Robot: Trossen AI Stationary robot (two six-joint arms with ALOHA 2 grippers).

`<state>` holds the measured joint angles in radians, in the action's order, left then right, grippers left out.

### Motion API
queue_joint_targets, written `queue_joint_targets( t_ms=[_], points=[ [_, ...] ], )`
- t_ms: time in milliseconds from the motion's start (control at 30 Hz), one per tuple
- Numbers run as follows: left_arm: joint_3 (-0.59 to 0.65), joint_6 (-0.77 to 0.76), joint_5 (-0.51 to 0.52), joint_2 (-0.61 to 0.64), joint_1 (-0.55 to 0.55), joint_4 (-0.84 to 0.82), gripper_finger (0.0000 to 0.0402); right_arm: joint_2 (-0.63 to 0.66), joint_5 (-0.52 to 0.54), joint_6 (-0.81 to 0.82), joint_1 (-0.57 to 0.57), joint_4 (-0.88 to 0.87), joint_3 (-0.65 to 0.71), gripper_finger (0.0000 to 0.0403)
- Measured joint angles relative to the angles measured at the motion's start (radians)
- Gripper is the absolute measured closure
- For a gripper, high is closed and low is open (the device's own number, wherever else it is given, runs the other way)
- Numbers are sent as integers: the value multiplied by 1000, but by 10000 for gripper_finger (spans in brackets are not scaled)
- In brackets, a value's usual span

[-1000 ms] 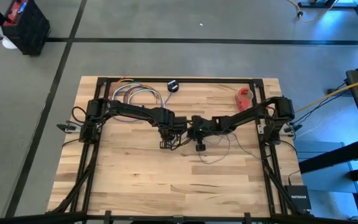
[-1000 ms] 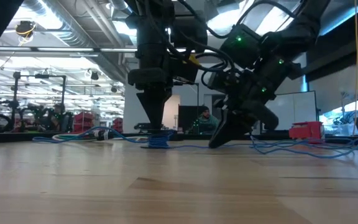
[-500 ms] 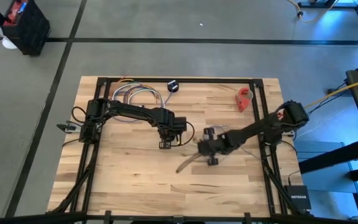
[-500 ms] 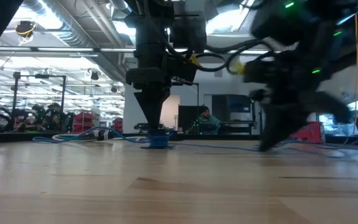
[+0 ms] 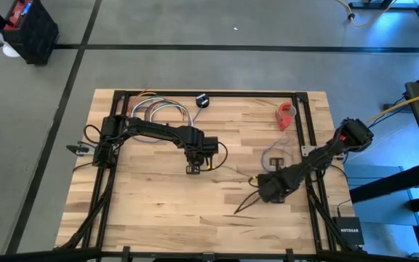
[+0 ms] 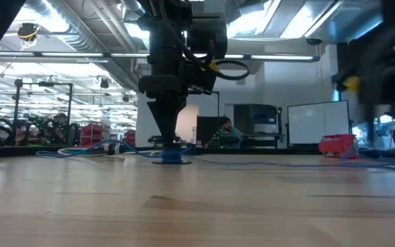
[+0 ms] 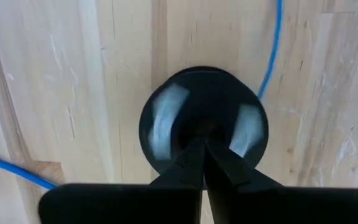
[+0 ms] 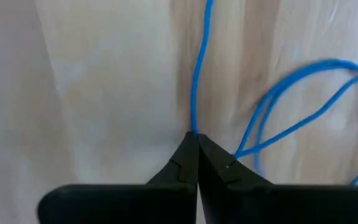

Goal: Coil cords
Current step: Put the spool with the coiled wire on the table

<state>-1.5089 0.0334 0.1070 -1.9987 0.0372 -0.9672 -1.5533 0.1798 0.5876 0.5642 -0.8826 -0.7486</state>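
Cord (image 8: 196,74), one item: very thin blue cable ending in a small black round puck (image 7: 202,127). Location: middle of the wooden worktop (image 5: 144,204). The puck end lies under the left arm near the centre, and the line trails from there toward the right side, where loose loops lie near the right arm.

Handling, as judged: light, limp and springy. It will not hold a shape unaided and is likely to slide on the smooth wood and uncoil if let go. The puck is the only rigid, weighty part and serves as an anchor. The line itself is best pinched at a single strand, well clear of the crossed loops, to avoid snagging.

Orientation: no single long axis. In the high view the run goes roughly from the puck toward the right and near edge. In the right wrist view one strand runs straight away from the fingertips, with two or three curved passes beside it.

Left claw (image 7: 201,149): fingers together, tips pressed down on the puck's centre, pinning it to the worktop.

Right claw (image 8: 197,144): fingers together, clamped on the straight strand where it meets the tips. It sits low at the right near part of the worktop.

Also present: a bundle of multicoloured looped wires (image 5: 158,110), a separate black disc (image 5: 202,100) and a red object (image 5: 286,114), all at the far edge, well apart from the work.
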Motion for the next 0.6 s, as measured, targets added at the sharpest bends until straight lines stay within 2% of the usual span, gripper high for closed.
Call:
queue_joint_targets(
  t_ms=[133,233,467,600],
  points=[
    [0,1,0,0,0,1,398,33,-2,83,15,4,-4,400],
    [0,2,0,0,0,1,398,37,8,141,7,-5,-43,385],
    [0,3,0,0,0,1,398,39,83,88,-9,-32,-198,288],
    [0,1,0,0,0,1,398,40,160,53,-8,-6,-221,229]
  ],
)
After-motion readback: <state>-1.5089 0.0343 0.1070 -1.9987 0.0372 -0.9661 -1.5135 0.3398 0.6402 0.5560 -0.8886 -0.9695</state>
